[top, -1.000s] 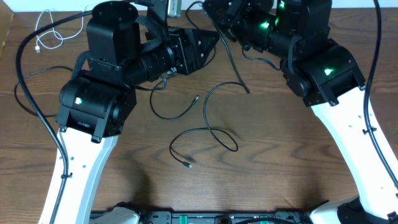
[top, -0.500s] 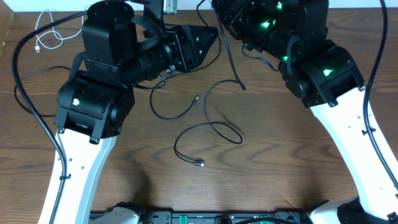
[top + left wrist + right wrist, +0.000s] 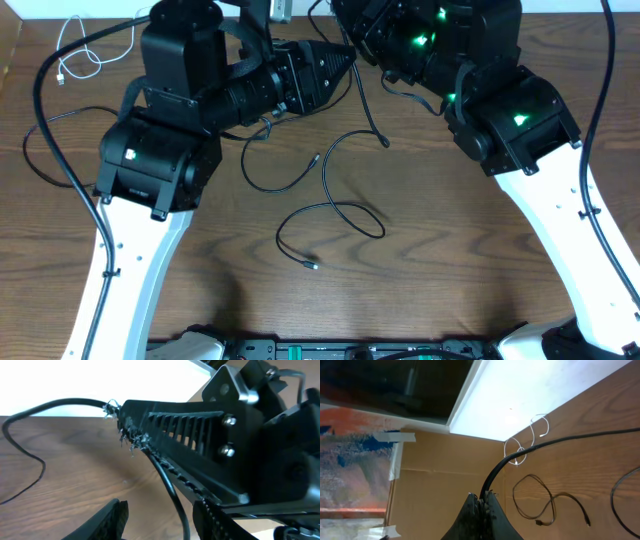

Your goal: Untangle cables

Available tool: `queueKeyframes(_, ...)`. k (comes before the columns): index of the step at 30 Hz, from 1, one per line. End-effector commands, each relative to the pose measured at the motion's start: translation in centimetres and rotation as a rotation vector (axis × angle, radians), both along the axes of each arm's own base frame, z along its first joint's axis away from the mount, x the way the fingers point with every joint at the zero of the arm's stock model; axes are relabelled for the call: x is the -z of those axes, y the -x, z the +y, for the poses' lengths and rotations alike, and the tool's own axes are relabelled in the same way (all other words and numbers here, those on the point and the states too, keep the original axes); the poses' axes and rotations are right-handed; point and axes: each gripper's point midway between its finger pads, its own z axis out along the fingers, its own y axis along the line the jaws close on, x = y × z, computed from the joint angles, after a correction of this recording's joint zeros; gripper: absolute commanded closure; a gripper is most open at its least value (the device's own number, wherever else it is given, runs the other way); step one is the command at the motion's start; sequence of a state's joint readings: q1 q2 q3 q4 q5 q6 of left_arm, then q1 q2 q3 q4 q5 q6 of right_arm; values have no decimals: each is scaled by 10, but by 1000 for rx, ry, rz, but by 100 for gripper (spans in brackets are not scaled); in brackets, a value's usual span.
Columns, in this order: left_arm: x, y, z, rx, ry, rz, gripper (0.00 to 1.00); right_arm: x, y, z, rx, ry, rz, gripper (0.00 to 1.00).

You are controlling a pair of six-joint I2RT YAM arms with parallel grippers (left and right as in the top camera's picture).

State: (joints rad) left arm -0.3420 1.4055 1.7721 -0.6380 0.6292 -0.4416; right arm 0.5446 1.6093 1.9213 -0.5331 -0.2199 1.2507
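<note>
Evenly lit overhead; wrist views glare white, slightly blurred.

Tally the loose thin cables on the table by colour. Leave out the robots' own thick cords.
White cable: 1
Thin black cables: 3 that can be told apart
Total: 4

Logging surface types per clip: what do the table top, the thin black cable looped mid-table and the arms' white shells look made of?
Table top: wood or wood-look laminate; brown grain streaks, dull sheen.
Black cable: probably a flexible rubber or plastic jacket; it lies in soft curves.
White shells: likely smooth moulded plastic; even colour, slight gloss.
</note>
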Motion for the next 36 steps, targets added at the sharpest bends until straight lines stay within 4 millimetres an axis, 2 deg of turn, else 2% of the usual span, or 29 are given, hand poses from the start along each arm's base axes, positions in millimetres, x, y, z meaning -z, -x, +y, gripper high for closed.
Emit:
queueKeyframes(1,4,-4,-3,16,1,10,52,-8,5,0,-2,-23,-3,99)
queueKeyframes(13,12,-13,-6,15,-5,26,53,-4,12,6,-54,-24,20,99)
queueKeyframes(14,11,-13,-6,15,-3,22,57,-3,12,6,-53,-21,25,99)
queueKeyframes(18,8,-14,-7,14,2,7,62,2,15,7,-64,-13,43,99)
queueKeyframes(24,5,-16,-6,9,5,-6,62,12,20,8,-85,4,85,99)
queueKeyframes(31,5,-16,-6,13,6,-5,62,8,23,12,-114,-10,75,99)
queueKeyframes(36,3,-7,-12,70,26,2,62,4,22,12,-114,-17,62,99)
